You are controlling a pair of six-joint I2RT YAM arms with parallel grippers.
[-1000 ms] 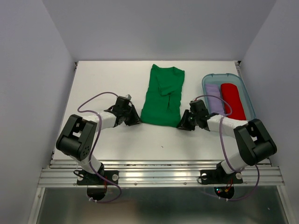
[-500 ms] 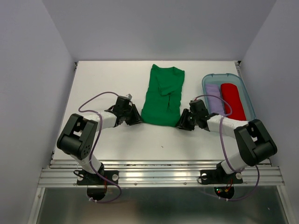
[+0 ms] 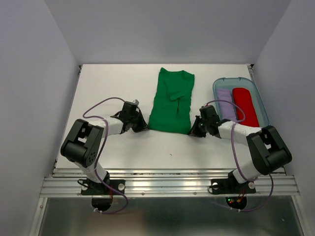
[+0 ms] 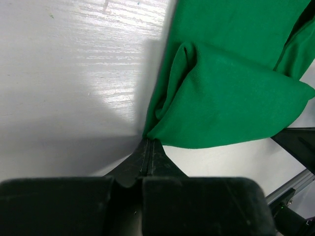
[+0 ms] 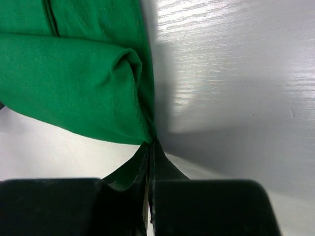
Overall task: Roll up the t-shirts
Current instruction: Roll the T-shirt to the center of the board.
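A bright green t-shirt (image 3: 172, 103) lies folded into a long strip on the white table, collar end far, hem near. My left gripper (image 3: 145, 127) is at the near left hem corner and my right gripper (image 3: 193, 132) at the near right one. In the left wrist view the left gripper (image 4: 149, 141) is shut, with the green t-shirt (image 4: 226, 93) puckering to a point at its tips. The right wrist view shows the right gripper (image 5: 152, 143) shut the same way on a bunched corner of the green t-shirt (image 5: 74, 83). A red t-shirt (image 3: 245, 106) and a lilac t-shirt (image 3: 226, 104) lie rolled.
The two rolled shirts sit side by side in a translucent blue bin (image 3: 262, 101) at the right of the table. White walls enclose the table on the left, right and back. A metal rail (image 3: 167, 184) runs along the near edge by the arm bases.
Both grippers have closed on the green t-shirt's near hem corners. Each has crept slightly inward toward the cloth. The shirt itself has not shifted.
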